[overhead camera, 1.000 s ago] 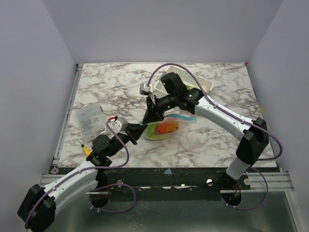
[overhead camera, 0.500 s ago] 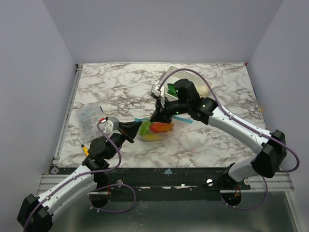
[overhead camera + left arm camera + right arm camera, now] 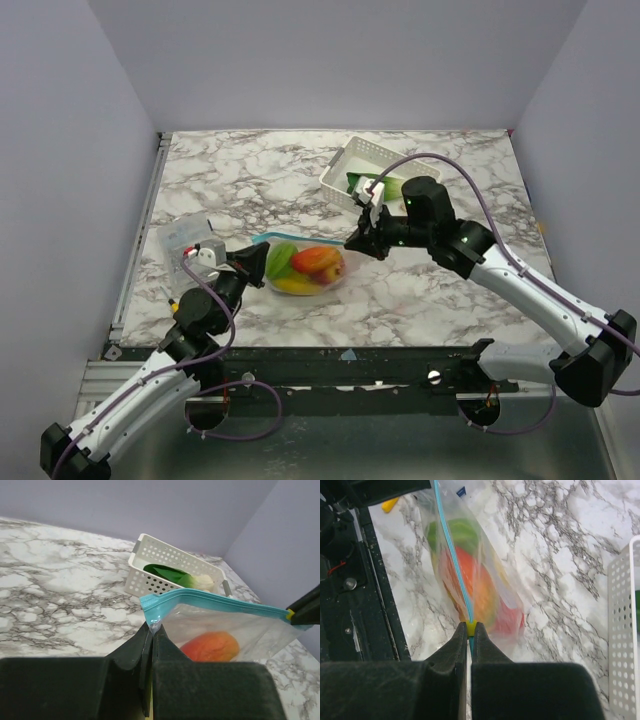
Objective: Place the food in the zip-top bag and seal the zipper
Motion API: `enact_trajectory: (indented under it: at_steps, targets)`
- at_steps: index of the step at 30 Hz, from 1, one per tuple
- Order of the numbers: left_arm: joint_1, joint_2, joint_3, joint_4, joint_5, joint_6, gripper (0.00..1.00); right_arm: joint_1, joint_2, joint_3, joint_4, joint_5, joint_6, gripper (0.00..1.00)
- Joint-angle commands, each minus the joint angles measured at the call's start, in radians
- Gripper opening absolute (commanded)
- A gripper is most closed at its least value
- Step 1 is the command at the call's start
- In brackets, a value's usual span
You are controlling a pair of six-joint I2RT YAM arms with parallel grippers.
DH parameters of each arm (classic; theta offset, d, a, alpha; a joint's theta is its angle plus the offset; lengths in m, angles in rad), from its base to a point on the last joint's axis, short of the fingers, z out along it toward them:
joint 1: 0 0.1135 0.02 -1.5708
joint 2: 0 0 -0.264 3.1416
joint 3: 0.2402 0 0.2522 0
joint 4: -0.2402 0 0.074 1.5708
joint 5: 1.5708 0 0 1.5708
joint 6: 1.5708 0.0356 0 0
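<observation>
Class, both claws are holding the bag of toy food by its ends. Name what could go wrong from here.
1. The left claw pinches only a thin corner of the zip-top bag; it may slip, dropping the loaded bag.
2. The right claw clamps the yellow slider at the end of the zipper; further pulling could tear the plastic.
3. A green vegetable lies in the basket, so it may get left out.
</observation>
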Motion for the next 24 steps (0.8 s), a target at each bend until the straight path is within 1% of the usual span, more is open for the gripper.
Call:
enact_trajectory:
  at_steps: [1, 7, 13, 18, 19, 20, 22, 23, 24]
  targets:
    - [0.021, -0.046, 0.033, -0.1, -0.228, 0.009, 0.0, -0.024, -0.069, -0.032, -0.076, 0.119, 0.002, 0.0]
    - [0.022, -0.093, 0.027, -0.143, -0.29, 0.024, 0.0, -0.027, -0.106, -0.043, -0.105, 0.147, 0.005, 0.0]
    - [0.022, -0.123, 0.021, -0.157, -0.288, 0.029, 0.0, -0.027, -0.134, -0.057, -0.119, 0.131, -0.002, 0.0]
    - [0.022, -0.131, 0.025, -0.168, -0.263, 0.026, 0.0, -0.027, -0.123, -0.046, -0.129, 0.105, 0.009, 0.01]
    - [0.022, -0.132, 0.03, -0.173, -0.247, 0.026, 0.0, -0.027, -0.112, -0.041, -0.128, 0.099, 0.014, 0.05]
    - [0.021, -0.131, 0.038, -0.186, -0.233, 0.026, 0.0, -0.026, -0.103, -0.03, -0.127, 0.095, 0.023, 0.14]
    - [0.021, -0.124, 0.072, -0.233, -0.197, 0.018, 0.0, -0.026, -0.078, -0.007, -0.13, 0.087, 0.038, 0.39]
    - [0.022, -0.115, 0.103, -0.274, -0.183, 0.007, 0.0, -0.026, -0.063, 0.008, -0.13, 0.091, 0.048, 0.44]
    - [0.022, -0.099, 0.137, -0.309, -0.158, 0.001, 0.0, -0.026, -0.053, 0.02, -0.13, 0.098, 0.057, 0.46]
